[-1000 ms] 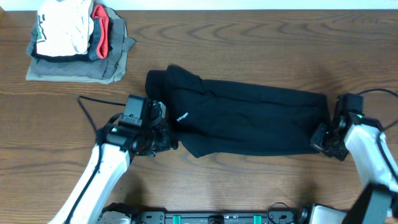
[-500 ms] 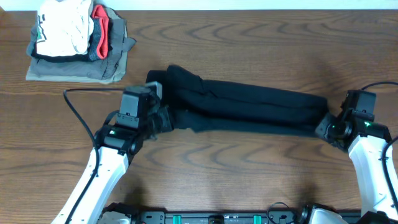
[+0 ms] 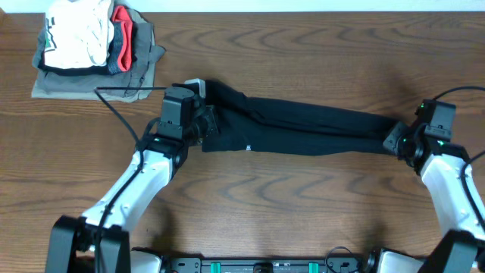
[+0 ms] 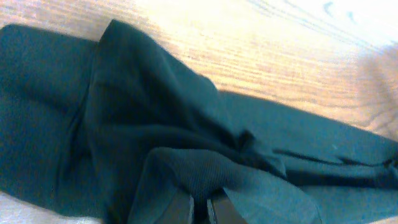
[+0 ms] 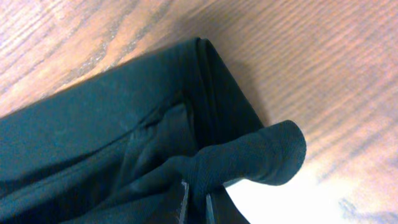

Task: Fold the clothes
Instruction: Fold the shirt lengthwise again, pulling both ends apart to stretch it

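Overhead: the black T-shirt (image 3: 303, 125) lies on the table (image 3: 318, 205) as a long band, pulled taut between the left gripper (image 3: 201, 121) and the right gripper (image 3: 395, 140), probably mid-fold.
Left wrist: jaws pinched shut on bunched shirt fabric.
Right wrist: jaws clamped on a rolled shirt edge.

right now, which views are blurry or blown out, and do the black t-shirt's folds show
Overhead: sharp, evenly lit, but the black T-shirt reads as one dark mass with faint creases. Left wrist: soft, folds clear, wooden table overexposed. Right wrist: glare whitens the table at lower right; the shirt's seam shows.
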Tool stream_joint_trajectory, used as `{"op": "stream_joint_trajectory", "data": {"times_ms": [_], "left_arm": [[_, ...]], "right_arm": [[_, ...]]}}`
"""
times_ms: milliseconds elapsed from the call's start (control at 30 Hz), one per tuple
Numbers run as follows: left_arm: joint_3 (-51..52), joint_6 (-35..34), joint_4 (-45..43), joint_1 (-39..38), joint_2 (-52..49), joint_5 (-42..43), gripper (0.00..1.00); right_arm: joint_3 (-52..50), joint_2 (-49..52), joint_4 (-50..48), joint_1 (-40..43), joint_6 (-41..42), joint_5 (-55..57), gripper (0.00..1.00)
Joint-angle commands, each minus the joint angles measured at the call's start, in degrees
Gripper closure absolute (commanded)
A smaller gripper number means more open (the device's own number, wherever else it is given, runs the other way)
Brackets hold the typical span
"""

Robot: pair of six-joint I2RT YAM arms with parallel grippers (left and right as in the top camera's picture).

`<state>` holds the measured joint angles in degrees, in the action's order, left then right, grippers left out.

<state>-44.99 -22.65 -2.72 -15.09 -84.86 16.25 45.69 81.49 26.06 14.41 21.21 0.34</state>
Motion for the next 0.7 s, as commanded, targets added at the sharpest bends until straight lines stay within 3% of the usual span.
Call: {"op": "stream_joint_trajectory", "data": {"times_ms": [0, 267, 333, 400, 433, 467, 533, 667], "left_arm": [[-0.7, 2.1, -3.3, 0.3, -1.4, -1.2, 0.94], [-0.7, 2.5, -7.2, 0.3, -2.8, -8.7, 0.94], [-0.7, 2.5, -7.8, 0.3, -3.5, -9.1, 0.9], [-0.7, 2.5, -8.6, 0.3, -4.5, -9.1, 0.61], [-0.7, 2.5, -8.8, 0.3, -4.8, -9.1, 0.38], [-0.7, 2.5, -8.8, 0.3, -5.2, -9.1, 0.21], [-0.7, 2.5, -8.8, 0.3, -5.6, -9.1, 0.0], [-0.7, 2.5, -8.8, 0.3, -5.7, -9.1, 0.02]], "right_arm": [[0.7, 3.1, -2.3, -0.6, -0.7, -0.7, 0.93], [0.7, 9.8, -9.8, -0.7, -0.7, -1.9, 0.92], [0.7, 10.8, -11.6, -0.7, -0.7, -1.9, 0.83], [0.7, 11.1, -13.1, -0.7, -0.7, -1.9, 0.48], [0.7, 11.1, -13.5, -0.7, -0.7, -1.9, 0.36], [0.8, 11.1, -13.8, -0.7, -0.7, -1.9, 0.27], [0.8, 11.1, -14.0, -0.7, -0.7, -2.1, 0.22], [0.8, 10.7, -13.4, -0.7, -0.7, -4.0, 0.21]]}}
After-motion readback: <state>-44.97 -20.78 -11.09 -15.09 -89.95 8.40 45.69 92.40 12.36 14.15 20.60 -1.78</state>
